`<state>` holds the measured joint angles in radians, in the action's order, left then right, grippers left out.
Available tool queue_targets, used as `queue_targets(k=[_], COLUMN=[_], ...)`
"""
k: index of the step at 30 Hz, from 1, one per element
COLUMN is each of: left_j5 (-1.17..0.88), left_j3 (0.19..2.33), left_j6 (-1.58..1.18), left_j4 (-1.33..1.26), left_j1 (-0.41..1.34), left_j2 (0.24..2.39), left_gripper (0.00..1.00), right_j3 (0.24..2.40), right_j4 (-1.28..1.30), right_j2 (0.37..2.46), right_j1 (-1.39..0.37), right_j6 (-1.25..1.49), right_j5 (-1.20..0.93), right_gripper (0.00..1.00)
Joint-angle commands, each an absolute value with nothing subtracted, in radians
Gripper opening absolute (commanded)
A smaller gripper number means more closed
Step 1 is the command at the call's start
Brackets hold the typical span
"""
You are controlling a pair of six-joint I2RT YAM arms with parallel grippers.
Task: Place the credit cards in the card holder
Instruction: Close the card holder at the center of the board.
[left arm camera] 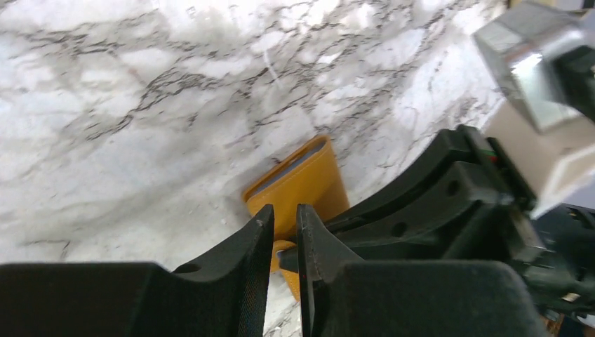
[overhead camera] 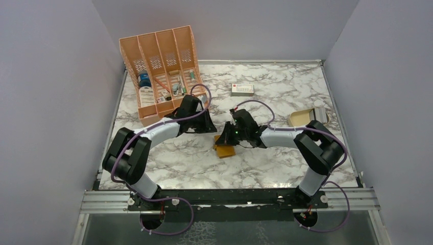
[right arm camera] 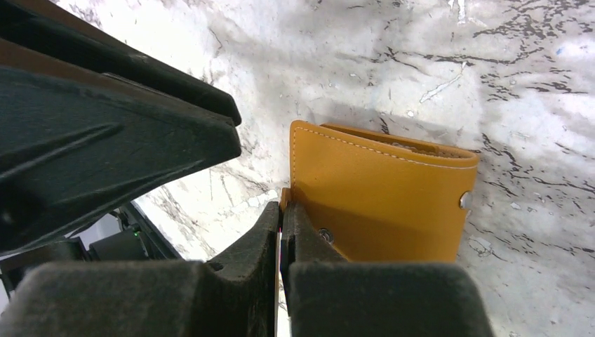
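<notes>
A: Marble table [overhead camera: 286, 163], grey walls on three sides. Where's the card holder [right arm camera: 386, 203]?

B: Flat on the marble, mid-table. Looks folded, stud [right arm camera: 465, 200] on the upper face. It lies ahead and to the right of the right gripper [right arm camera: 282, 217], with its long axis across those fingers, not in line with them.

A: Held?

B: Right fingers are pressed together on a thin orange edge at its near-left corner. No gap showing.

A: The left gripper [left arm camera: 284, 232]?

B: Just beside. The holder lies straight beyond its tips, slanting away to the right. Fingers nearly closed, only a narrow slit, and I can't make out anything between them.

A: Cards?

B: There's a grey slab by the tan dish [overhead camera: 293, 120], well apart from both sets of fingers. Likely the credit cards [overhead camera: 320, 113]. My read is that the holder needs opening first. The right arm is nearer and already has it.
</notes>
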<state>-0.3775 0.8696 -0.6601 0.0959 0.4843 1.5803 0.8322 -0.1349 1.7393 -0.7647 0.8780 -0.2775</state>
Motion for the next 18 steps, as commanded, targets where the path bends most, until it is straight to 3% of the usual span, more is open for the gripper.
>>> queue_targets(k=[1, 18], left_j5=[-0.465, -0.406], left_j3=[0.867, 0.847], left_j6=[-0.666, -0.642], left_j4=[-0.023, 0.017], left_j1=[0.482, 0.491], left_j2=[1.591, 1.764], left_gripper=[0.19, 0.12], right_j3=[0.812, 0.787], right_j4=[-0.153, -0.124], right_j2=[1.714, 1.662], right_j1=[-0.769, -0.769], right_j6=[0.854, 0.846], right_j5=[-0.285, -0.246], right_gripper=[0.01, 0.01])
